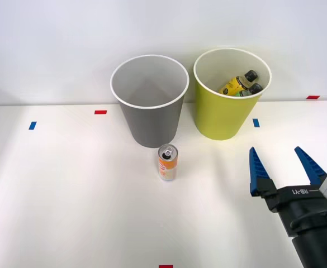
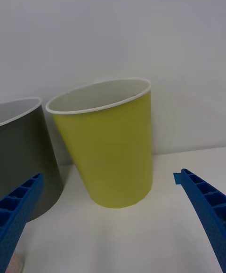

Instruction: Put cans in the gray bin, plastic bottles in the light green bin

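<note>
Right gripper (image 1: 283, 162) sits high over the table (image 1: 68, 195), near edge, blue ribbed fingers (image 1: 256, 170) spread wide apart with nothing between them. Released, empty.

Can (image 1: 167, 162): upright on the table, orange-and-white label, silver top with pull tab facing up. It stands well off to the gripper's left and slightly farther out than the fingertips. Not in contact with the gripper. It stands just in front of the gray bin (image 1: 150, 114), with a narrow gap between them.

Gray bin: upright, farther out and to the gripper's left, beyond the can. Inside looks bare as far as the front view shows. In the wrist view a slice of its wall (image 2: 23, 155) appears next to the gripper's finger (image 2: 16, 216).

Light green bin (image 1: 226, 111): upright, ahead of the gripper and a little left of its line, well apart from the fingertips. Just beside the gray bin, not touching. The wrist view has it (image 2: 113, 150) between the two fingers, farther away.

Plastic bottles (image 1: 240, 84): both lying inside the light green bin, dark caps pointing toward its far-right wall; yellow-labelled one above, a green label partly visible under it.

Small blue and red tape marks (image 1: 256, 123) are stuck on the table.
</note>
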`<control>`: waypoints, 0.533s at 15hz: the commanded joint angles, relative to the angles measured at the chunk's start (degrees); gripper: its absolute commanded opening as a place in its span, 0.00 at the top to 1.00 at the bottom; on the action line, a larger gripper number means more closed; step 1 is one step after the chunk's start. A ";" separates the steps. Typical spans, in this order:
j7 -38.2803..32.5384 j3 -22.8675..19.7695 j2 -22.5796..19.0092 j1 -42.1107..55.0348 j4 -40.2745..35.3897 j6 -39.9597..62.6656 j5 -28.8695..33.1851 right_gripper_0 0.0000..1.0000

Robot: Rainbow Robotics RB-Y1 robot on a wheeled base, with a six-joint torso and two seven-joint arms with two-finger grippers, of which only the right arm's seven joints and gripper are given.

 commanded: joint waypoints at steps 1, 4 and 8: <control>-0.33 -0.27 0.95 2.22 0.06 0.14 0.72 0.00; -0.16 -0.27 2.45 5.38 0.06 0.06 3.89 0.00; -0.77 0.17 5.43 7.49 0.50 -0.65 11.53 0.00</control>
